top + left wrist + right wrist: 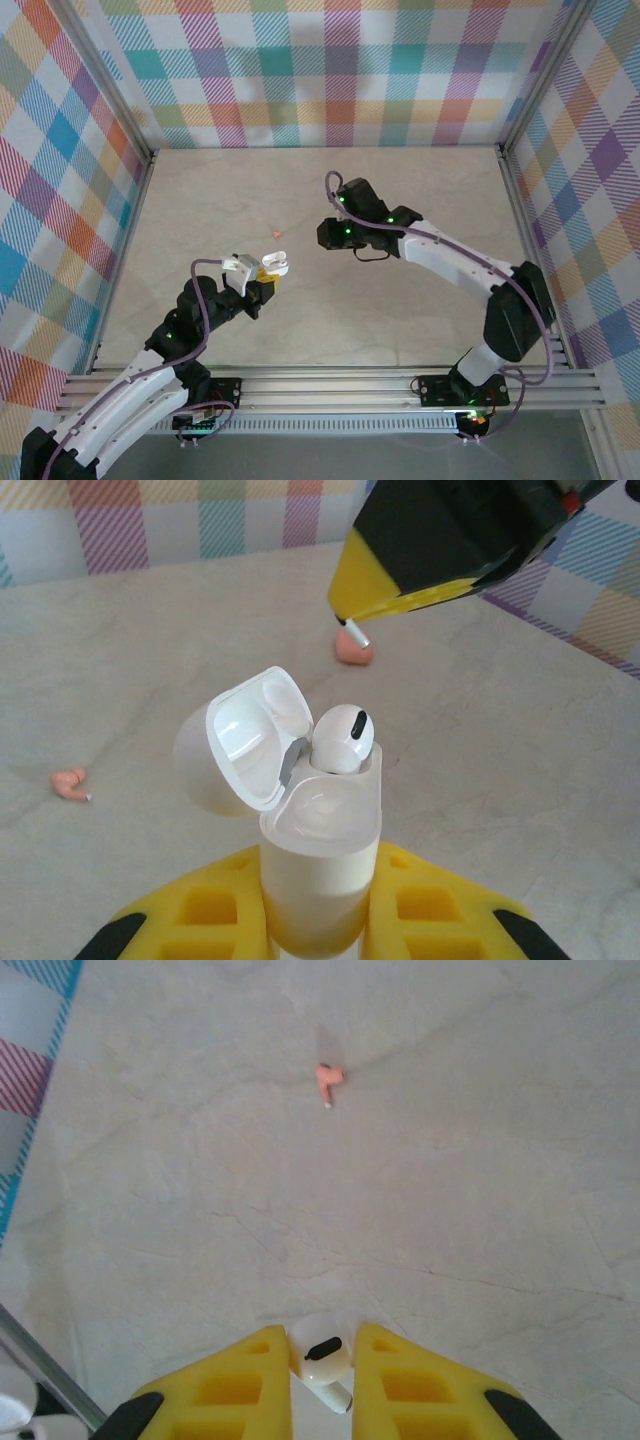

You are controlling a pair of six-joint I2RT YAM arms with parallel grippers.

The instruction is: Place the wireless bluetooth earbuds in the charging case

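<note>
The left gripper [316,875] clamps the white charging case [320,830] upright with its lid flipped open, and one glossy white earbud [343,742] sits in its well (a black vent on its head). A tiny pinkish-orange earbud [328,1080] lies on the table [480,1160]. The right gripper [322,1355] pinches a second white earbud [326,1365], stem poking out.

Open white case [320,850] w/ 1st white bud [345,742]; 2nd white bud [325,1365] aloft; pink bud [68,782] loose
</note>
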